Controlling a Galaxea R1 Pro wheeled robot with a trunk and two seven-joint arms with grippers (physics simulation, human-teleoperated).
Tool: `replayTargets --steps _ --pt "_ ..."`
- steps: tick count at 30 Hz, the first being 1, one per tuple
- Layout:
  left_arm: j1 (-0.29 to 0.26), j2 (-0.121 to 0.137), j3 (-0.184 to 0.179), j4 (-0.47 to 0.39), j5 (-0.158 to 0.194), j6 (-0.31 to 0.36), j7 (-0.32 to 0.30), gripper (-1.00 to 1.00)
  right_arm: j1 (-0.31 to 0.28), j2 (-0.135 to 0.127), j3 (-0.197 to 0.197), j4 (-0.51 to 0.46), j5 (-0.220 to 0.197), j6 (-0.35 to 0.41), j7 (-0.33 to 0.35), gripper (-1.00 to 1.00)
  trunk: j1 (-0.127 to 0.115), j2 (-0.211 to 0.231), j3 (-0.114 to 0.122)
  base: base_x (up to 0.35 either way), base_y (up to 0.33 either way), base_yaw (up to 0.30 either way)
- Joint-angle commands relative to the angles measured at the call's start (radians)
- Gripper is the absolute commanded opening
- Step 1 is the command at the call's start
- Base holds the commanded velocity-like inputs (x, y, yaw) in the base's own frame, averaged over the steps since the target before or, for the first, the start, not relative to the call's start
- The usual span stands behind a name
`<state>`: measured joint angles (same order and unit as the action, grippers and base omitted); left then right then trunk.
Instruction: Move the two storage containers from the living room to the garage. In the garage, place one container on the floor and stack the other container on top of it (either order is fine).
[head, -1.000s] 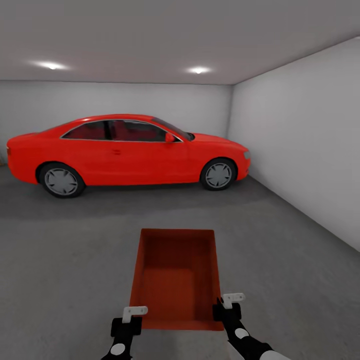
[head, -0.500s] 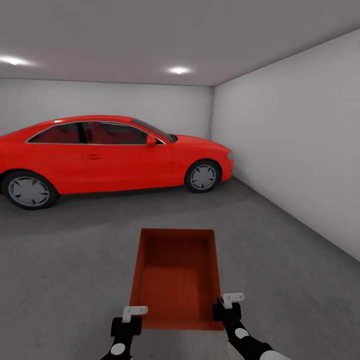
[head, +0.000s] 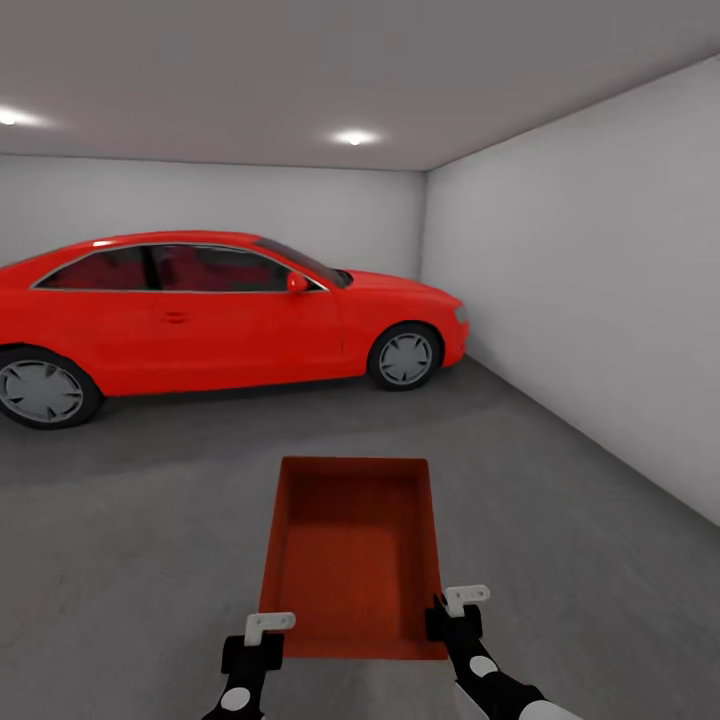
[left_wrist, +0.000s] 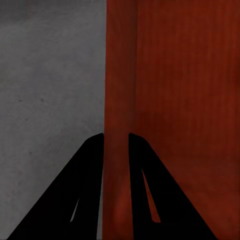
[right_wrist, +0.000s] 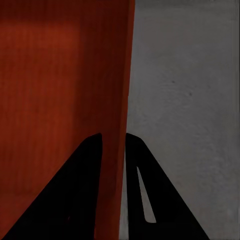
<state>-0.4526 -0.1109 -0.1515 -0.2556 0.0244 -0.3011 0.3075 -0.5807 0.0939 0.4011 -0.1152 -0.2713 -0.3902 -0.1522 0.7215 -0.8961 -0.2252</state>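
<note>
I hold one orange-red storage container (head: 352, 545) out in front of me, above the dark grey garage floor (head: 140, 540); it is open-topped and nothing lies inside. My left gripper (head: 262, 640) is shut on its near left wall (left_wrist: 116, 100), one finger on each side of the thin wall. My right gripper (head: 456, 615) is shut on its near right wall (right_wrist: 120, 100) in the same way. The other container is out of view.
A red car (head: 220, 310) stands side-on across the back of the garage, nose to the right. A white-grey wall (head: 600, 300) runs along the right. Bare concrete lies between me and the car. Spotlights (head: 352, 137) shine in the ceiling.
The whole view has swung to the right: the car has slid left and the right wall has grown larger. The container and both grippers keep their place in the picture.
</note>
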Motion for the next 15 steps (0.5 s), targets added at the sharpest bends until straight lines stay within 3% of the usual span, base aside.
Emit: replayTargets --steps 1,15 --pt "-0.001 0.000 0.030 -0.017 0.086 -0.056 0.031 -1.00 -0.001 0.000 -0.048 0.014 -0.026 -0.001 -0.041 -1.00 0.001 -0.001 -0.001 0.322 0.000 -0.172" --pt "-0.001 0.000 0.029 -0.017 0.085 -0.056 0.030 -1.00 -0.001 0.000 -0.048 0.014 -0.026 -0.001 -0.041 -1.00 0.001 -0.001 -0.001 0.322 0.000 -0.277"
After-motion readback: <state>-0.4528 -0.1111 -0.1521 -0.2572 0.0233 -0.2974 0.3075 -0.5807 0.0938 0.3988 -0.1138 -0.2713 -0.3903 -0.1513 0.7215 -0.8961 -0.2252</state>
